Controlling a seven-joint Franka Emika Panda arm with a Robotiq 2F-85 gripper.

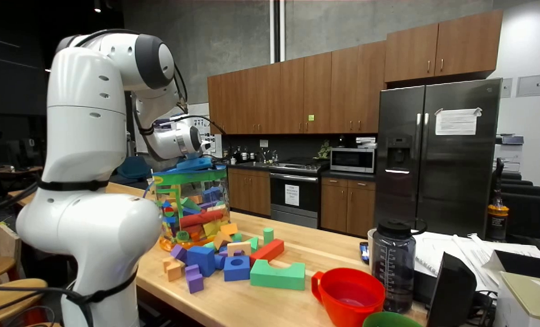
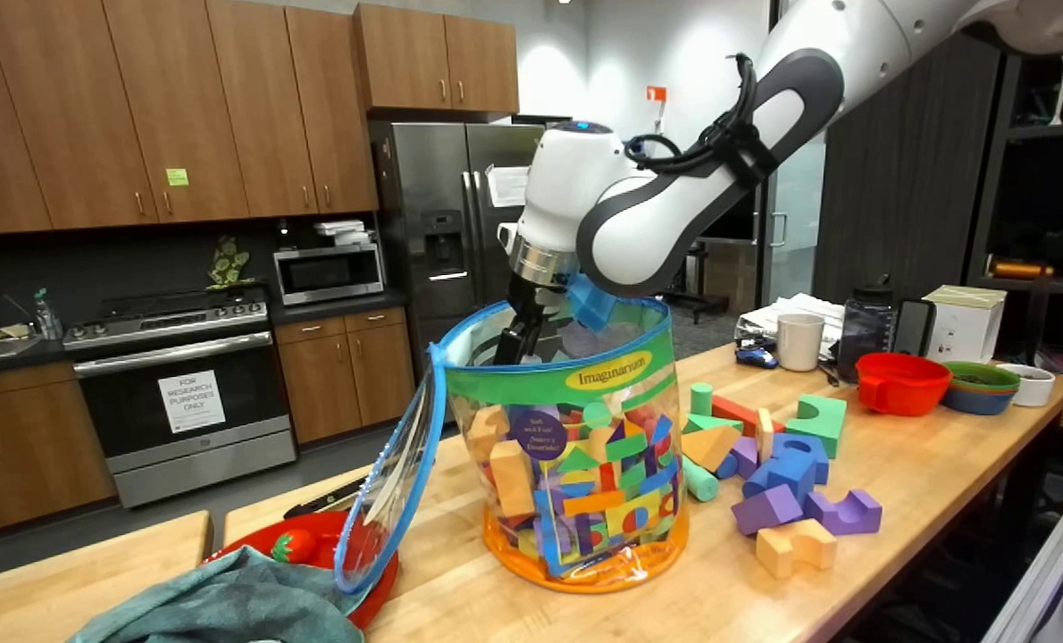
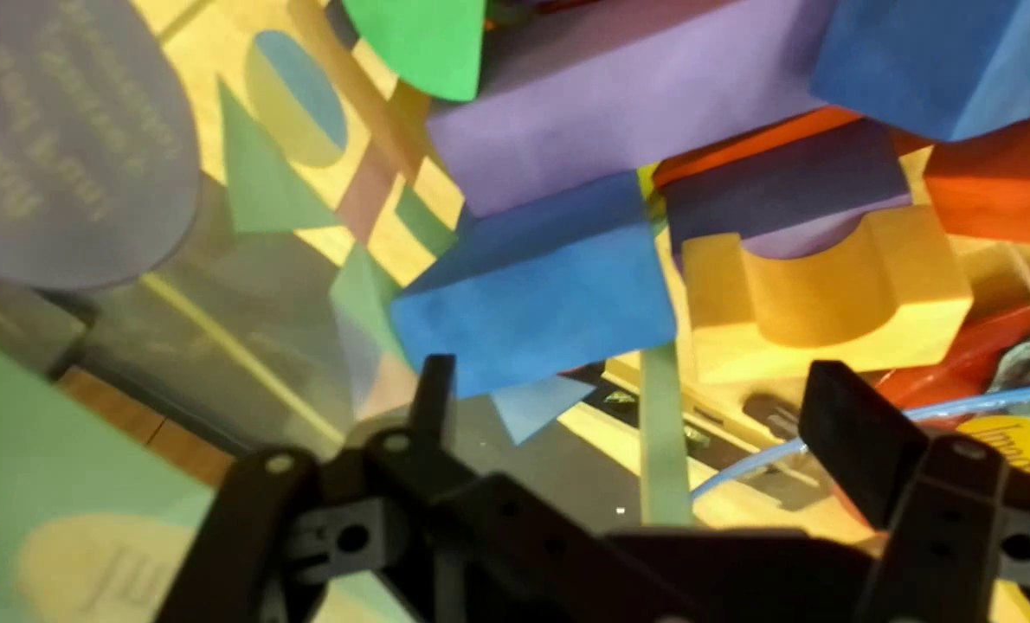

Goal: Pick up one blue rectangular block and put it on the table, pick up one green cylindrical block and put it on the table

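Downward in the wrist view, the gripper [image 3: 636, 398] points into a clear bag [image 3: 74, 441] of toy blocks [image 3: 783, 177], its jaws standing well apart with nothing clamped between them. A blue rectangular block [image 3: 537, 316] lies tilted inside, near the fingertips [image 3: 433, 394], beside a long purple block [image 3: 636, 108] and a yellow arch block [image 3: 827, 298]. The blue piece's matte faces suggest foam: probably light, slightly squashy, grippy rather than slick, and hard to damage. The likeliest hold is around its middle, pads flat on opposite sides, under a modest squeeze. With the purple neighbour crowding one long side, the short ends may prove the easier reach.

In an exterior view, the black fingers [image 2: 515, 344] reach into the bag's open mouth; the bag stands on the table [image 2: 433, 554], and a purple label [image 2: 538, 432] on its wall seems to read "Soft and Fun." A green cylindrical block [image 2: 701, 400] stands upright near the bag, and a second green cylinder [image 2: 699, 480] lies on its side, liable to roll if nudged. Which green piece the task means cannot be told.

In an exterior view, the bag [image 1: 206, 176] hides the fingers, so the jaws cannot be read from there. The upright green cylindrical block [image 1: 268, 235] shows behind a red block [image 1: 267, 251]; presumably as light as the rest, it calls for pads squarely opposite across the curved side at mid-height, pressed gently so that it neither dents nor twists free.
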